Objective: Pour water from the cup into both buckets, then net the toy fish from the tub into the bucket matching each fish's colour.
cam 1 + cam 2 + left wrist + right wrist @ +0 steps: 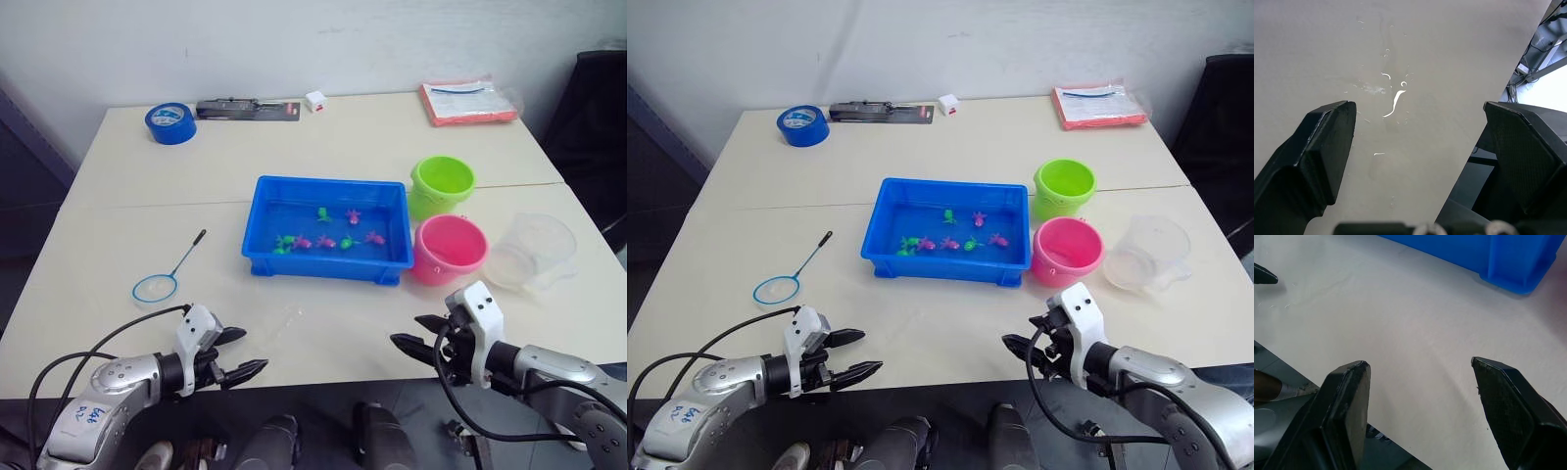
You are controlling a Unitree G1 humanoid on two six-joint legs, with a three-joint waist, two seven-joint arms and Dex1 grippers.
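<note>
Both my grippers, left (pixel 240 354) and right (pixel 409 333), are hanging released at bottom; I'm starting the pour, next reaching for cup (pixel 534 253) at right.

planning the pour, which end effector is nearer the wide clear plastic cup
Right. The right end effector sits just near-left of the wide clear plastic cup; the left end effector is across the table.

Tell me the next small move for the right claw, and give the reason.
Probably reach the right claw forward and to the right toward the clear cup. It hangs open near the table's front edge, holding nothing; the cup stands untouched beside the pink bucket, and pouring comes before netting.
</note>
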